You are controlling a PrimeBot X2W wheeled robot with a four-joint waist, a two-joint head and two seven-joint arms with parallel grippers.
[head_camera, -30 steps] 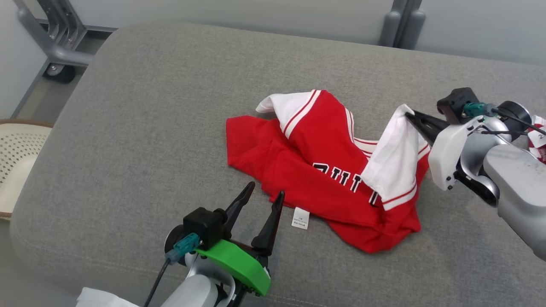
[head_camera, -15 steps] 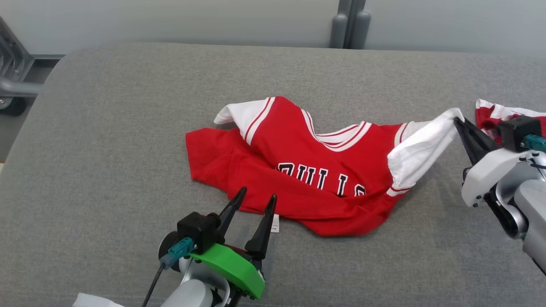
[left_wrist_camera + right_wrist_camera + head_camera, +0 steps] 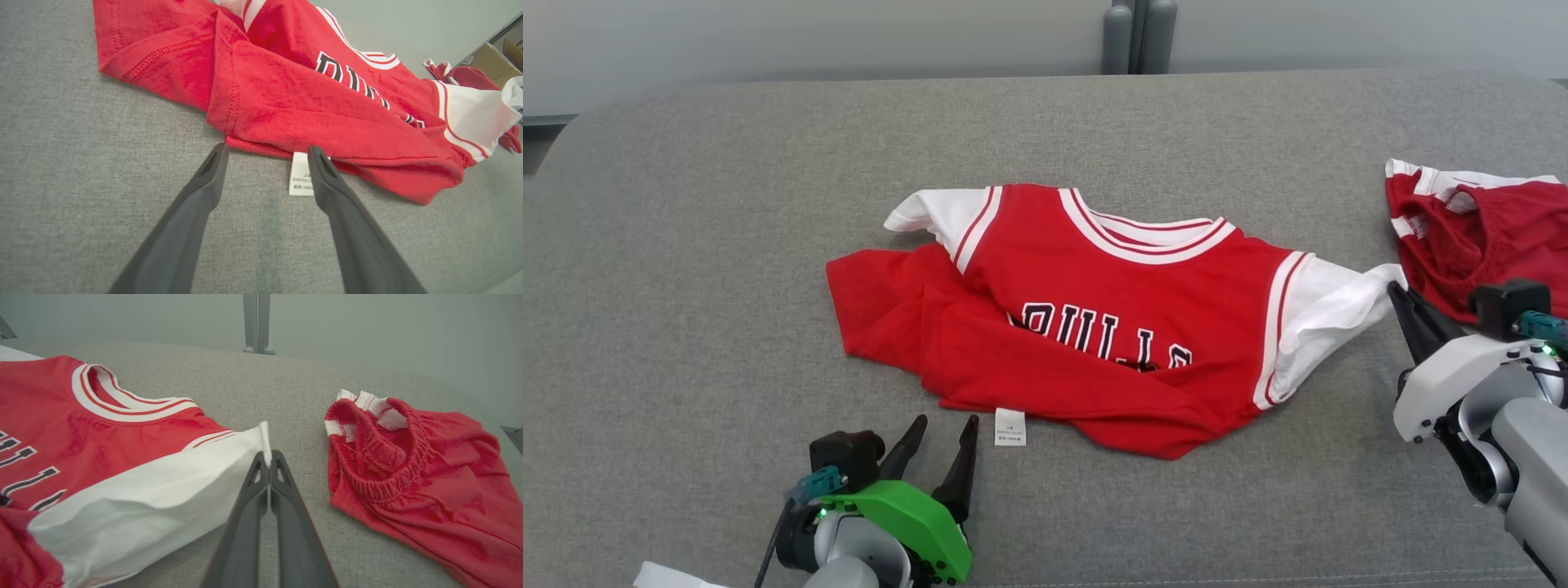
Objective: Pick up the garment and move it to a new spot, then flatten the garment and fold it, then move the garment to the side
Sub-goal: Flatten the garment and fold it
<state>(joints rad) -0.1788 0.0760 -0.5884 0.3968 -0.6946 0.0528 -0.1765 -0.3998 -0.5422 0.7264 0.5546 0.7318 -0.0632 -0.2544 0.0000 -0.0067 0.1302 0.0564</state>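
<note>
A: R gripper (image 3: 1395,290): jaws together, clamped on white sleeve (image 3: 1331,314) tip. L gripper (image 3: 946,423)?
B: Jaws apart, empty. Care label (image 3: 1010,427) just beside, at its 1 o'clock.
A: Garment (image 3: 1111,327)?
B: Red knit jersey, mid grey woven cushion (image 3: 727,204). Long axis 9–3, lower half rumpled. L nearer hem (image 3: 1054,412), so prob. next pull toward 6.

Across the jersey's (image 3: 1111,278) chest I read black, white-edged letters "ULLS". The letter before them shows only in part, and a fold covers their lower ends. On the white tag (image 3: 300,175) at the hem I read "60MTH(12" and, below it, "成份:100%". The tag's top line is too small for me to read.
</note>
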